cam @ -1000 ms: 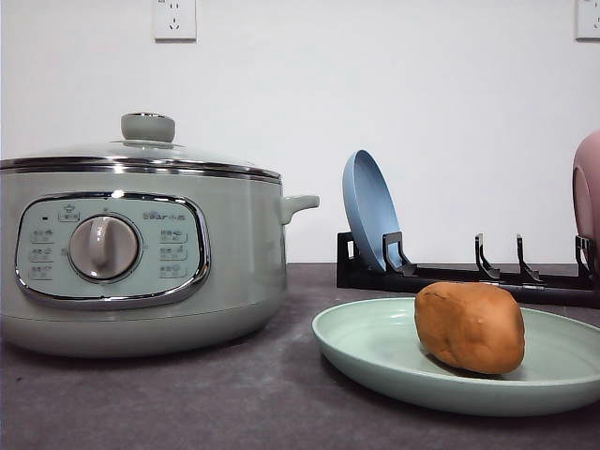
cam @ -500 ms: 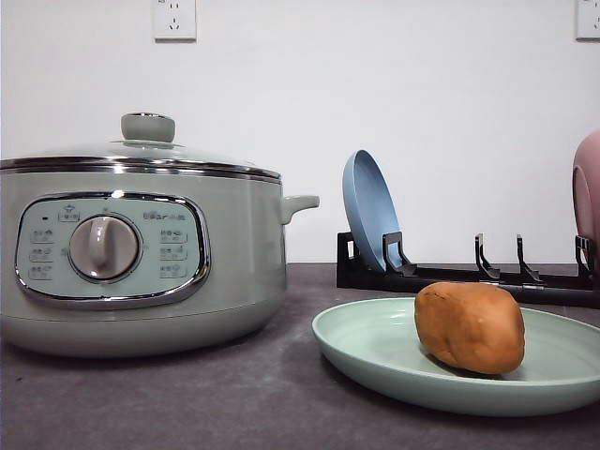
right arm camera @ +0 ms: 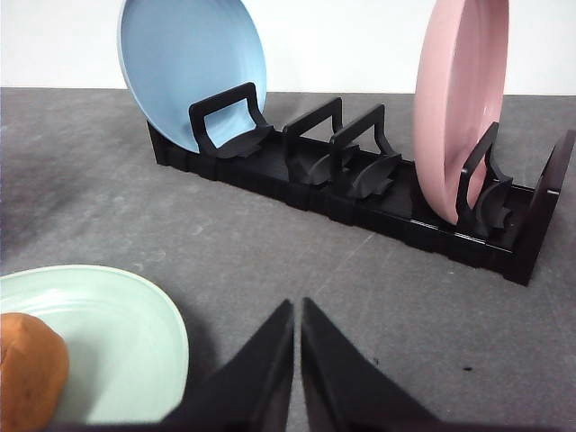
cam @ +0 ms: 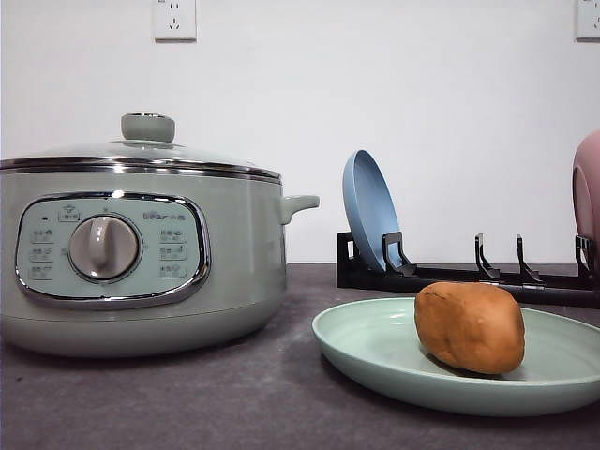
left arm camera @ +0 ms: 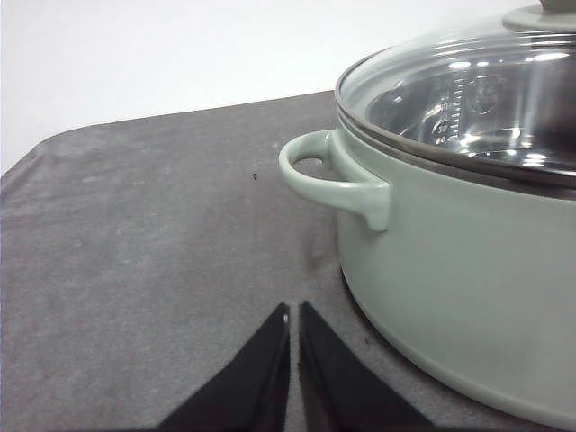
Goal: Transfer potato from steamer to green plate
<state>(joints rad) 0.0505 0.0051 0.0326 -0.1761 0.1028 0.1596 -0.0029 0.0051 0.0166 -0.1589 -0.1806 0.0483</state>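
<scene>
Front view: potato [cam: 470, 327] sits on the green plate [cam: 375, 352], lower right of frame, near the plate's middle, resting on the plate floor. Steamer [cam: 141, 248] at left of frame w/ glass lid [cam: 141, 150] on, knob up top, dial facing cam; apart from the plate w/ bare dark table [cam: 187, 403] between. Behind the plate, black rack [cam: 450, 277] holds blue plate [cam: 370, 211] upright at its left end; pink dish [cam: 588, 192] at right edge of frame. Left wrist view: left gripper [left arm camera: 293, 315] at bottom center, tips pinched nearly together, just a thin slit, holding nothing, just beside the steamer's side handle [left arm camera: 333, 180] and wall, over bare table. Right wrist view: right gripper [right arm camera: 296, 310] likewise closed to a thin slit, empty, over table between the green plate at lower left and the rack; potato's edge at lower left corner.
</scene>
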